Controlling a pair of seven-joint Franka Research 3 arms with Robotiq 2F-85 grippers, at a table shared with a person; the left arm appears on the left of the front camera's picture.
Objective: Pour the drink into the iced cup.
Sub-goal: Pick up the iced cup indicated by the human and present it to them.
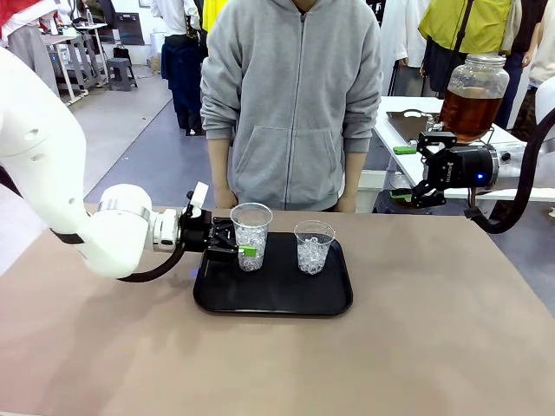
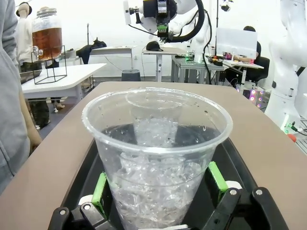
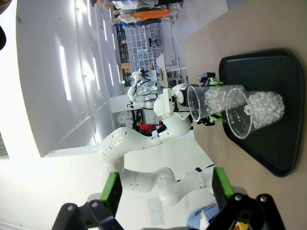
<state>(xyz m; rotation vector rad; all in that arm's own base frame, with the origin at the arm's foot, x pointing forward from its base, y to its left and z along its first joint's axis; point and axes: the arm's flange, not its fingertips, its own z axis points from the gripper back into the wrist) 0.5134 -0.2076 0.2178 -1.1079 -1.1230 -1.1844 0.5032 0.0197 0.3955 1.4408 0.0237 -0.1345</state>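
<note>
brown and matte, the desk (image 1: 434, 347) spreads across the foreground, and a person in a grey zip hoodie (image 1: 290, 104) stands at its far edge. on it lies a glossy black tray (image 1: 277, 305) with rounded corners. it carries two clear, tapered plastic cups heaped with ice chips: the iced cup (image 1: 251, 232) on the left and a second cup (image 1: 313, 246) beside it, not touching. the left hand (image 1: 243, 244) reaches in level with the desk, spread around the iced cup. its own wrist view adds what the front view hides: green pads (image 2: 100, 190) flank the cup's lower wall, one close against it, the other with a sliver of gap, and small droplets speck the inside wall. the right hand (image 1: 403, 173) hangs in the air at the right, higher than the cups, spread wide on nothing. its rolled wrist view shows both cups sideways on the tray. the drink (image 1: 466, 113), translucent amber-brown, sits in a round glass dispenser jar (image 1: 475, 76) on a white desk (image 1: 392, 130) behind, well apart from the cups. the left wrist view shows a thin black wire stand (image 2: 65, 60) under it.
</note>
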